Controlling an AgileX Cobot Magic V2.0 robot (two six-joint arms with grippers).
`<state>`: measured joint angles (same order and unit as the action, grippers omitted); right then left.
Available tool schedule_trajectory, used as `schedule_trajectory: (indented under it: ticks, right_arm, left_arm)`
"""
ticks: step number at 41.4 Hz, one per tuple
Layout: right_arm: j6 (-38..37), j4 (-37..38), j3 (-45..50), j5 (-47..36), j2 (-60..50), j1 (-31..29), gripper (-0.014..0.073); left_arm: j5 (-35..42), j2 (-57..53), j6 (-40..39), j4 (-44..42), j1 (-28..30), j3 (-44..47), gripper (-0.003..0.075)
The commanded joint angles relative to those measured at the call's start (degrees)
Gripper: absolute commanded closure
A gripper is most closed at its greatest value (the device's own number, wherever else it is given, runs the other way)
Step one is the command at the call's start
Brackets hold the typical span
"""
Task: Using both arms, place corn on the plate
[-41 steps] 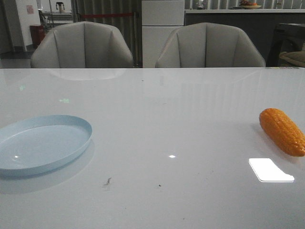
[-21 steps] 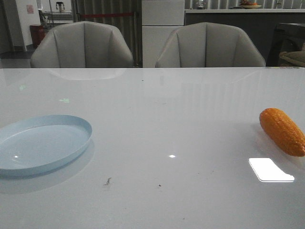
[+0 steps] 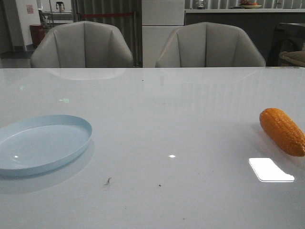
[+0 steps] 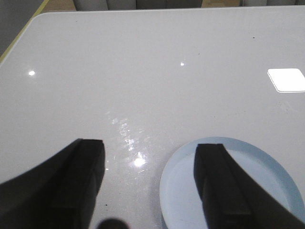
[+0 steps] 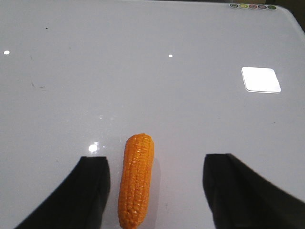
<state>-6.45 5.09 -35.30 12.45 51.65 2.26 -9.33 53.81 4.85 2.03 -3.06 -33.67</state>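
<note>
From the front I see a glossy white counter (image 3: 157, 143), the pale blue plate (image 3: 71, 125) far left and the corn (image 3: 282, 131) far right, well apart. My left fingers (image 4: 78, 181) gape over the plate's rim. My right fingers (image 5: 90, 191) are high up and well short of the corn, spread and not touching; I reckon its tapered, bumpy shape could roll away under an off-centre squeeze.

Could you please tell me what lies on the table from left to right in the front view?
plate → corn
</note>
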Motion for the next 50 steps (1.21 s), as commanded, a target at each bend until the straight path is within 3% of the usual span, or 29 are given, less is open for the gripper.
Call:
schedule_trajectory:
  ticks: [1, 7, 13, 34, 43, 50]
  right_arm:
    - [0.13, 0.34, -1.79, -3.85, 0.22, -0.03, 0.002]
    - [0.13, 0.34, -1.79, -3.78, 1.04, -0.03, 0.002]
    - [0.13, 0.34, -1.79, -3.69, 1.74, -0.03, 0.002]
    - [0.13, 0.34, -1.79, -2.88, 1.74, -0.03, 0.002]
    - [0.13, 0.34, -1.79, -2.88, 1.74, -0.03, 0.002]
    - [0.13, 0.34, -1.79, -2.88, 1.74, -0.03, 0.002]
  left_arm:
    - [3.79, 0.98, -0.34, 1.33, 0.18, -1.65, 0.0212]
    - [0.39, 2.54, -0.34, 3.0, 0.18, -2.17, 0.0215]
    - [-8.4, 5.86, -0.34, 3.0, 0.18, -7.3, 0.0215]
    - [-39.3, 35.82, -0.53, 3.0, 0.18, -40.48, 0.0215]
    - [-45.58, 46.59, -0.53, 3.0, 0.18, -47.69, 0.0215]
    - [-45.97, 51.11, -0.53, 3.09, 0.18, -48.82, 0.0215]
